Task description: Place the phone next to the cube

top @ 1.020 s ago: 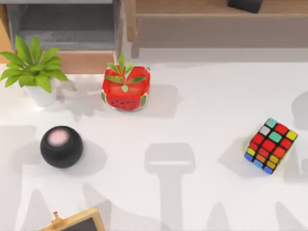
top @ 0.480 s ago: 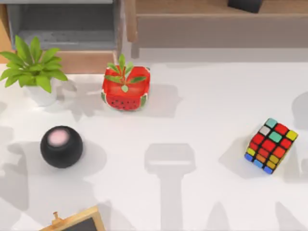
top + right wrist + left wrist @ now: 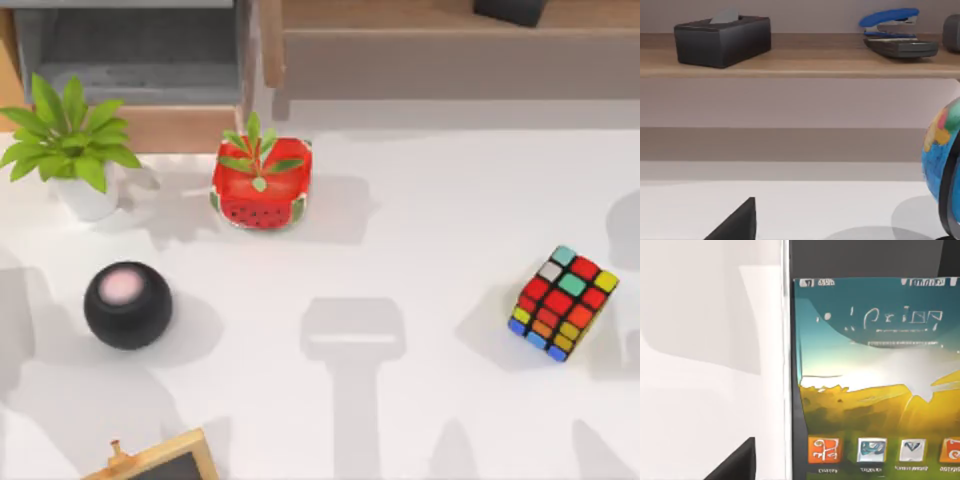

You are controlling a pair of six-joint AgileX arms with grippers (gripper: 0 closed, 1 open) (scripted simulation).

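Close above the phone (image 3: pixel 875 385), left claw, camera facing its screen.

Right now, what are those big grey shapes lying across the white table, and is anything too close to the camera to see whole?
In the top view, soft grey shadows fall across the table, a T-shaped one mid-table; the cube and black ball throw their own beside them. In the left wrist view, the phone sits so near that its screen runs past the picture's edge.
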